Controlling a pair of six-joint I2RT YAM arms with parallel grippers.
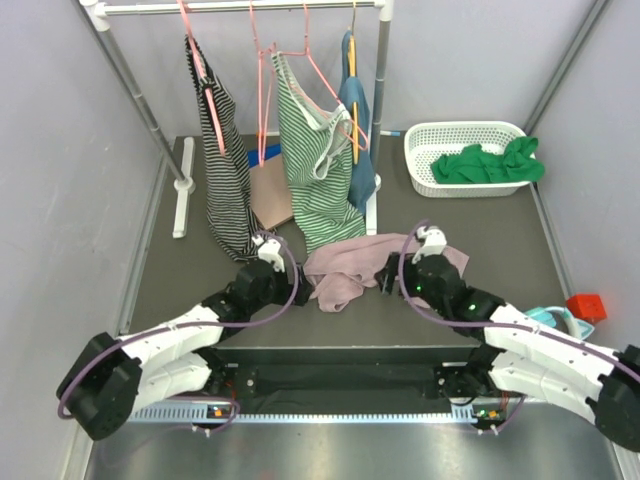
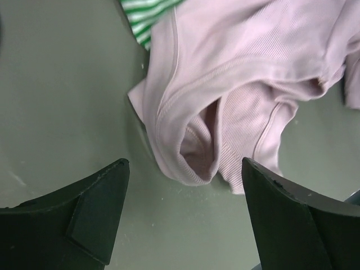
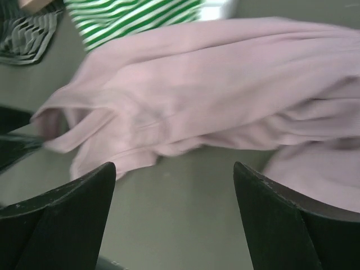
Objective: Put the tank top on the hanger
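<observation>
The dusty-pink tank top (image 1: 345, 268) lies crumpled on the dark table between my two arms. A thin salmon-pink hanger (image 1: 262, 100) hangs empty on the rail at the back. My left gripper (image 1: 300, 285) is open at the top's left edge; in the left wrist view (image 2: 184, 163) a folded hem of the tank top (image 2: 236, 84) lies just ahead of the fingertips. My right gripper (image 1: 388, 275) is open at the top's right side; in the right wrist view (image 3: 174, 166) bare table lies between its fingers, with the tank top (image 3: 214, 84) just beyond.
On the clothes rail (image 1: 240, 8) hang a black-and-white striped top (image 1: 225, 170), a green-and-white striped top (image 1: 315, 170) and a blue garment (image 1: 358, 120). A white basket (image 1: 430, 150) with a green cloth (image 1: 490, 165) stands at the back right. A red object (image 1: 586, 305) sits at the right edge.
</observation>
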